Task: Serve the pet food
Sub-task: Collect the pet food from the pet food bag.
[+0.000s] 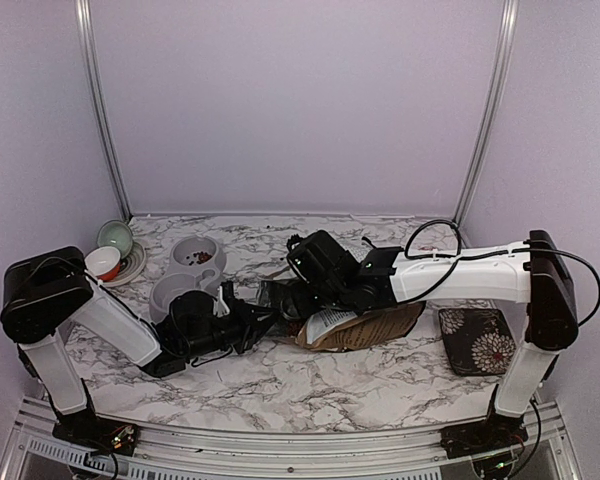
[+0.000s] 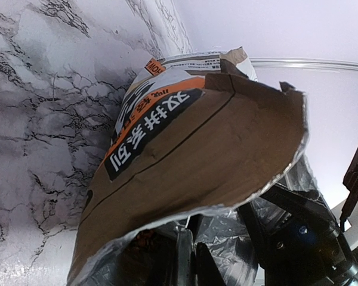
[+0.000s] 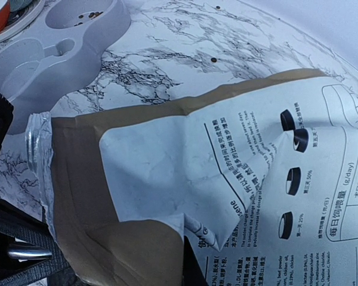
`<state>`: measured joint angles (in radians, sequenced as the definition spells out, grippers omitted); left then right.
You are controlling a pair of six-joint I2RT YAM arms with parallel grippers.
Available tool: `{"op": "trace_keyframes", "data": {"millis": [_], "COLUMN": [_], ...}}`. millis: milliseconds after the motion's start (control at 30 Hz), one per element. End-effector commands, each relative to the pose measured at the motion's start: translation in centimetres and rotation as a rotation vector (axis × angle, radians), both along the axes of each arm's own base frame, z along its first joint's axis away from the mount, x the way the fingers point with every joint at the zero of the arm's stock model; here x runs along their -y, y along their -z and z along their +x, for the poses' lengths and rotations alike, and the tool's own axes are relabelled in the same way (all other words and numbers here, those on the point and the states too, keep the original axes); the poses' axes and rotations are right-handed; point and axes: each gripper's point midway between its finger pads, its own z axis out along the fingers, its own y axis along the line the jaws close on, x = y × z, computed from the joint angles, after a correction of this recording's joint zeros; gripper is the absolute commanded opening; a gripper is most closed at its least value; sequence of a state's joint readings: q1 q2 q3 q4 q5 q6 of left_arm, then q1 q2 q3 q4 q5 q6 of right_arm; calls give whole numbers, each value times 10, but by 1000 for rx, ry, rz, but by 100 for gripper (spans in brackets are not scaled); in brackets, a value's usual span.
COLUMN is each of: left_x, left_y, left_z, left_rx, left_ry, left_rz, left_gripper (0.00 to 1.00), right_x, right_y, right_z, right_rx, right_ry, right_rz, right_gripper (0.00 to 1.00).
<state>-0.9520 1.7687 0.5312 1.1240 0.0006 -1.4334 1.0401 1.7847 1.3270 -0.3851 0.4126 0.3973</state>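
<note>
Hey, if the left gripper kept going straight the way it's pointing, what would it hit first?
Most likely the dog-food bag. The left gripper points into its open, foil-lined mouth, so it would meet the bag's inside, perhaps the pet food there. Depth is hard to judge.

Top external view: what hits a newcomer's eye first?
The brown-and-white dog-food bag lies on its side mid-table, with the left arm and right arm meeting at its open end. Left of it sits a grey double feeder with a few kibble pellets in its far bowl. A floral pad lies at the right.
</note>
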Motion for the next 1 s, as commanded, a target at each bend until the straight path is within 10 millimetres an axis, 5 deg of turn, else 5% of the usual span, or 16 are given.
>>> {"op": "trace_keyframes", "data": {"millis": [0,967], "left_x": [-3,-43], "left_y": [-12,-20], "left_z": [0,-4], "left_rx": [11,44], "left_ry": [-2,-70], "left_rz": [-66,-47], "left_gripper": [0,0], "right_x": [4,-1], "right_y": [-26,-49], "right_z": [6,9], "right_rx": [45,83], "right_ry": [42,36], "right_rz": [30,35], "right_gripper": [0,0]}}
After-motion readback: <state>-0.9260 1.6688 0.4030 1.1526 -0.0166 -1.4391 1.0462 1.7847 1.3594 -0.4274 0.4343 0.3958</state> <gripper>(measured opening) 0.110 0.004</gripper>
